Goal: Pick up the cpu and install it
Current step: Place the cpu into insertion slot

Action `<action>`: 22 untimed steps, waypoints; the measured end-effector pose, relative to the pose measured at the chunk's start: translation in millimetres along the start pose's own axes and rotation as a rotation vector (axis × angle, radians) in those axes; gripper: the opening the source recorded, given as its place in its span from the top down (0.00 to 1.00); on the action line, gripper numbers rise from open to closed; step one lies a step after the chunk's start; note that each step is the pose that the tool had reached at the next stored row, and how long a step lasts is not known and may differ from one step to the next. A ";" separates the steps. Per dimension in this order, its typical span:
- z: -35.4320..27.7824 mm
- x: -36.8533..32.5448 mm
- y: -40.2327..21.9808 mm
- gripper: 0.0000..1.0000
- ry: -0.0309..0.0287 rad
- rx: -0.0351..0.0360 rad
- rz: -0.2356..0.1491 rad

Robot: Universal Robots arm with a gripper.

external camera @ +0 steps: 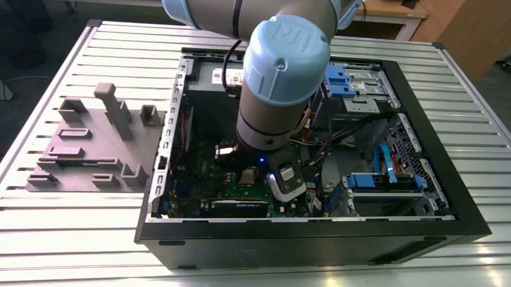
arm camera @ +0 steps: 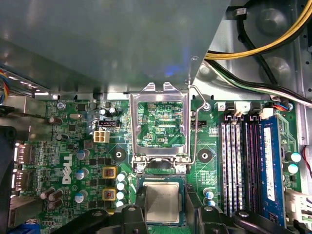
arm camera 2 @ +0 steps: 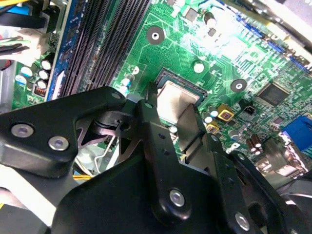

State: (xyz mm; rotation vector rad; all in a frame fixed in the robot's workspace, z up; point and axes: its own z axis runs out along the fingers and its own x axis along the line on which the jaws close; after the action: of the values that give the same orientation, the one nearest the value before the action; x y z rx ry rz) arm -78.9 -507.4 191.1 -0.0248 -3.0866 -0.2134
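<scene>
The cpu (arm camera: 162,201) is a flat square chip with a silver-grey top, lying level in the motherboard socket (arm camera: 161,181) in both wrist views. My gripper (arm camera: 165,208) straddles it. One black finger (arm camera: 142,204) rests against one edge of the chip and the other finger (arm camera: 191,205) against the opposite edge. In the second wrist view the cpu (arm camera 2: 178,95) shows between the same two black fingers (arm camera 2: 152,105), which press on its sides. The socket's metal load plate (arm camera: 161,95) stands flipped open beside it.
The arm (external camera: 279,78) reaches down into an open black computer case (external camera: 303,233) on a slatted table. Memory slots (arm camera: 239,161) flank the socket, and a wire lever (arm camera: 194,126) stands raised. Cables (arm camera: 263,44) and a grey power supply (arm camera: 97,44) sit close by. A grey fixture (external camera: 96,143) stands outside the case.
</scene>
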 end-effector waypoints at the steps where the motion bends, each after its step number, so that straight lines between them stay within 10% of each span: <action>1: -0.4 0.0 0.1 0.57 -0.0001 -0.0003 0.000; 22: -6.4 0.3 0.9 0.57 0.0001 -0.0006 0.000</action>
State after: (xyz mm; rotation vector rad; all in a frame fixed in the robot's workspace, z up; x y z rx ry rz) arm -78.8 -507.4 197.5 -0.0247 -3.0865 -0.2143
